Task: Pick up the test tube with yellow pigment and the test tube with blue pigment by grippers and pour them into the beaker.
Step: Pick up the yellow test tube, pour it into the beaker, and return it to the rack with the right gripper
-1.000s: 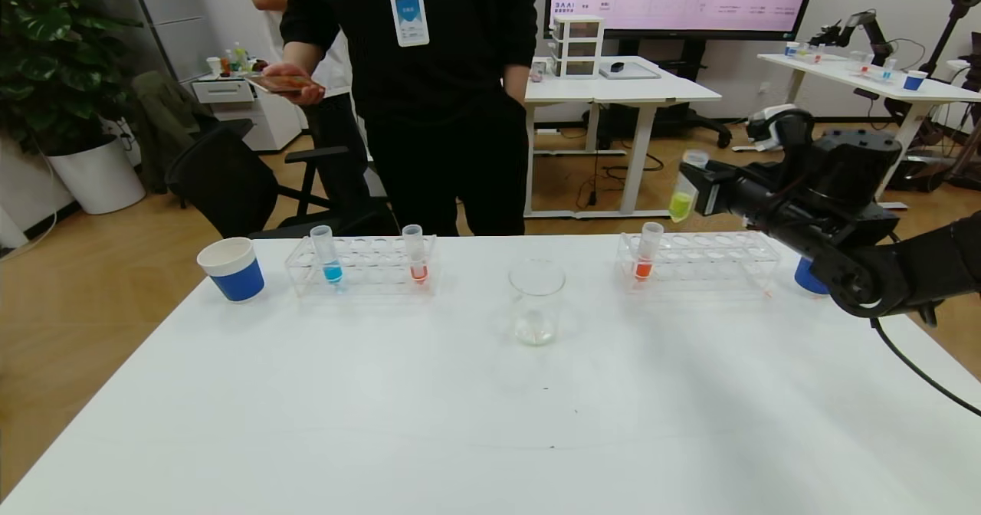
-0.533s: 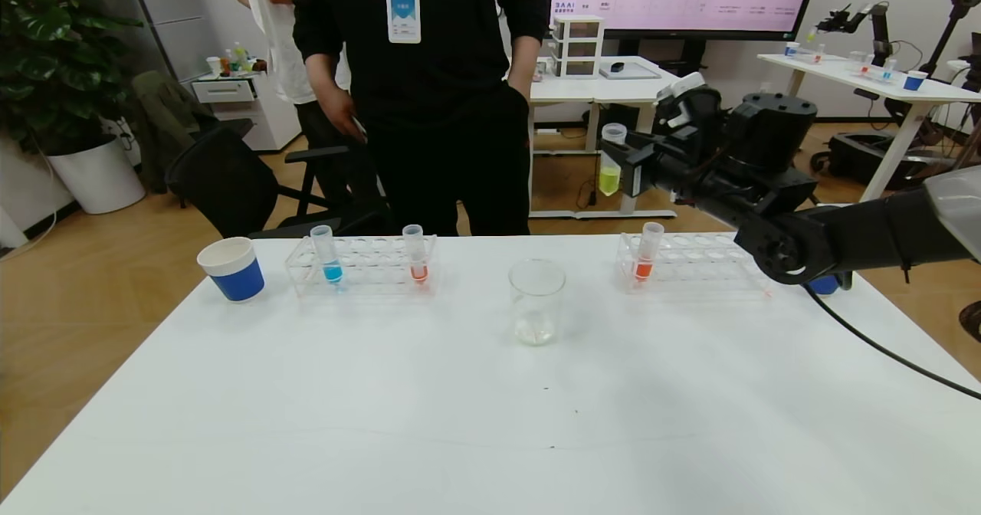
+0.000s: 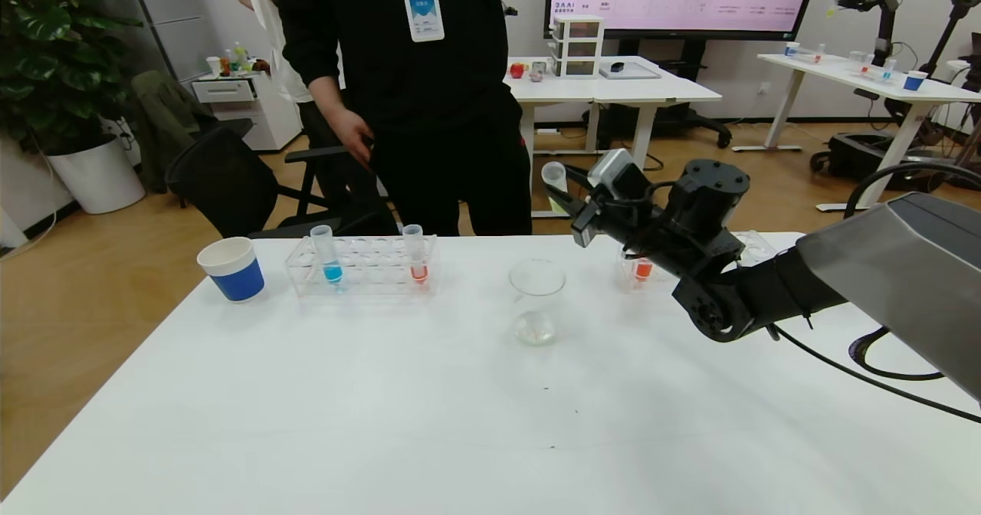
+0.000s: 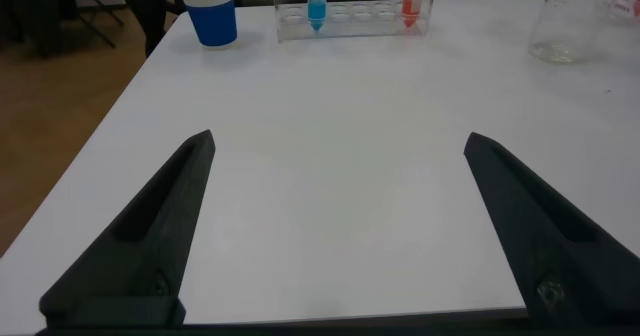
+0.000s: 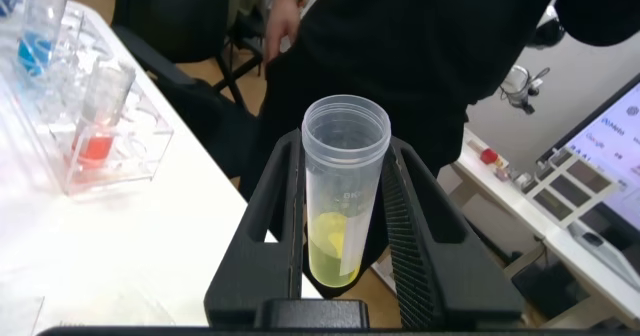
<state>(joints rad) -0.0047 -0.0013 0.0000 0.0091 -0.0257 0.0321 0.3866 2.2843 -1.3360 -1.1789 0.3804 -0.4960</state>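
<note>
My right gripper (image 3: 569, 195) is shut on the test tube with yellow pigment (image 3: 553, 177), held in the air behind and slightly right of the beaker (image 3: 536, 300). The tube leans, its open mouth toward the left. In the right wrist view the tube (image 5: 343, 191) sits between both fingers (image 5: 272, 206), with yellow liquid at its bottom. The test tube with blue pigment (image 3: 331, 258) stands in the left rack (image 3: 368, 270). My left gripper (image 4: 340, 141) hangs open over bare table, out of the head view.
A red tube (image 3: 416, 257) shares the left rack, and another red tube (image 3: 644, 268) stands in the right rack behind my arm. A blue-and-white paper cup (image 3: 231, 268) sits at the far left. A person in black (image 3: 414, 101) stands behind the table.
My right arm has swung left with the yellow tube, from above the right rack to just behind the beaker, and the tube has tipped from upright to leaning. The left gripper stays open.
</note>
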